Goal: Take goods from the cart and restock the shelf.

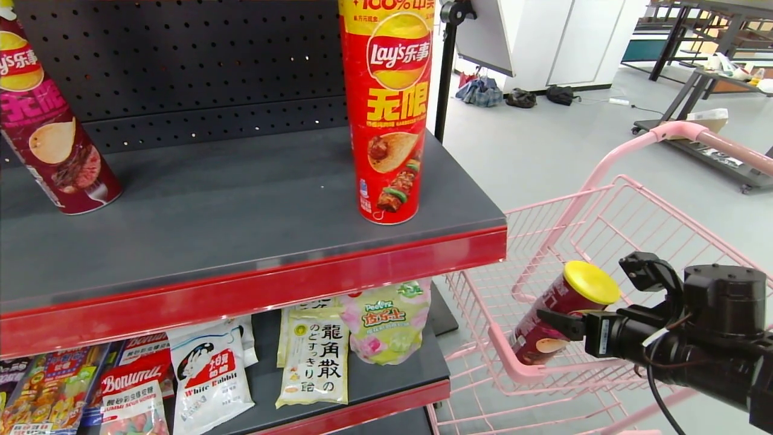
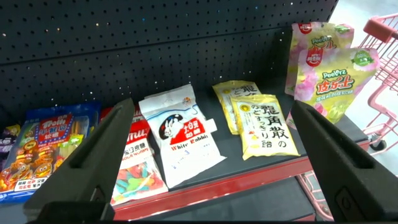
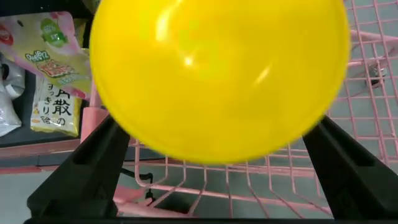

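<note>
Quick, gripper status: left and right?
Left gripper: open, holding nothing.
Right gripper: at the chip can in the cart; whether it is gripping cannot be told.

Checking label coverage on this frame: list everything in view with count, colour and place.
red chip can: 1, red, upright on the upper shelf level, near its right end
maroon chip can: 1, maroon, upper level, left
yellow-lidded can: 1, maroon with yellow lid, tilted at the cart's rim
cart: 1, pink wire, right of the shelf
shelf: 1, grey with red front edges, black pegboard back
snack bags: several, white, yellow, pink-green, red, on the lower level
left gripper: 1, black, open, empty, facing the snack bags
right gripper: 1, black, closed on the yellow-lidded can
</note>
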Robot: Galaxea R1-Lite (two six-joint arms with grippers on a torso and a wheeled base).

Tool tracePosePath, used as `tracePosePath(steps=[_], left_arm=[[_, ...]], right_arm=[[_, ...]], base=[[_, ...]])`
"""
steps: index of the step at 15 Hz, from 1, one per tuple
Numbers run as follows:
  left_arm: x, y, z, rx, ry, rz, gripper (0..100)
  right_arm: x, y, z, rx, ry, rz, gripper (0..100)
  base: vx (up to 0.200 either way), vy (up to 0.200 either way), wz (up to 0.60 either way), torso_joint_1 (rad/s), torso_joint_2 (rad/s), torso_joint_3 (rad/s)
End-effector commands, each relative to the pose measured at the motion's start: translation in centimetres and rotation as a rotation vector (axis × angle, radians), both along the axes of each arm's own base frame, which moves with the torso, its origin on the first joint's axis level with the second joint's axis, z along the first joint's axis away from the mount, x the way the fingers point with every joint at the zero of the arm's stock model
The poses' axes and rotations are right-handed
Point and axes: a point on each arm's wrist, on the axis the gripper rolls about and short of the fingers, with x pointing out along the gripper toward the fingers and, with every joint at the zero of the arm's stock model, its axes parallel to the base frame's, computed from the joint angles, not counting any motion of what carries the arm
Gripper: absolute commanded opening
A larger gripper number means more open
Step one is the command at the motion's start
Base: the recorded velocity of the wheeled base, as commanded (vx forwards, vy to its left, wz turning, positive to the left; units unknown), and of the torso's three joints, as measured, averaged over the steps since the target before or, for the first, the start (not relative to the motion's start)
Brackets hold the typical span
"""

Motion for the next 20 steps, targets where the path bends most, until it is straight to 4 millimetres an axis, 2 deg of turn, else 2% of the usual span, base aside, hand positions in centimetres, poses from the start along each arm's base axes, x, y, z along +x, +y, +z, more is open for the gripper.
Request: tracePosePath(steps=[1, 6, 7, 12, 13, 16, 17, 18, 19, 20], left_arm=[[0.0, 0.0, 0.0, 0.000, 0.001, 0.000, 100], [0.0, 0.0, 0.0, 0.001, 0.001, 0.000, 100], [0.0, 0.0, 0.0, 0.000, 0.001, 0.000, 100], [0.0, 0.0, 0.0, 0.000, 0.000, 0.000, 100], [0.0, 0.0, 0.0, 0.000, 0.001, 0.000, 100], [0.0, 0.0, 0.0, 0.000, 0.001, 0.000, 100], [0.0, 0.0, 0.0, 0.000, 0.001, 0.000, 100], [0.0, 0.0, 0.0, 0.000, 0.001, 0.000, 100], [0.0, 0.0, 0.0, 0.000, 0.001, 0.000, 100], [0.0, 0.0, 0.0, 0.000, 0.001, 0.000, 100]], right_arm=[[0.8, 0.2, -0.4, -0.002, 0.015, 0.002, 100], [2.3, 0.5, -0.7, 0.000, 0.017, 0.000, 100], [2.3, 0.5, -0.8, 0.001, 0.019, -0.002, 0], [2.1, 0.7, -0.5, -0.001, 0.006, 0.008, 0], [2.0, 0.9, 0.3, 0.003, -0.039, 0.018, 0], [4.3, 0.1, 6.8, -0.074, -0.310, 0.020, 0], [5.0, -0.4, 10.6, -0.117, -0.388, 0.015, 0], [4.7, -0.5, 13.7, -0.127, -0.419, 0.013, 0], [3.3, -0.7, 16.6, -0.128, -0.430, 0.010, 0], [2.4, -0.8, 17.6, -0.133, -0.432, -0.001, 0]], base=[[0.000, 0.000, 0.00, 0.000, 0.00, 0.000], [0.000, 0.000, 0.00, 0.000, 0.00, 0.000], [0.000, 0.000, 0.00, 0.000, 0.00, 0.000], [0.000, 0.000, 0.00, 0.000, 0.00, 0.000], [0.000, 0.000, 0.00, 0.000, 0.00, 0.000], [0.000, 0.000, 0.00, 0.000, 0.00, 0.000], [0.000, 0.000, 0.00, 0.000, 0.00, 0.000], [0.000, 0.000, 0.00, 0.000, 0.00, 0.000], [0.000, 0.000, 0.00, 0.000, 0.00, 0.000], [0.000, 0.000, 0.00, 0.000, 0.00, 0.000]])
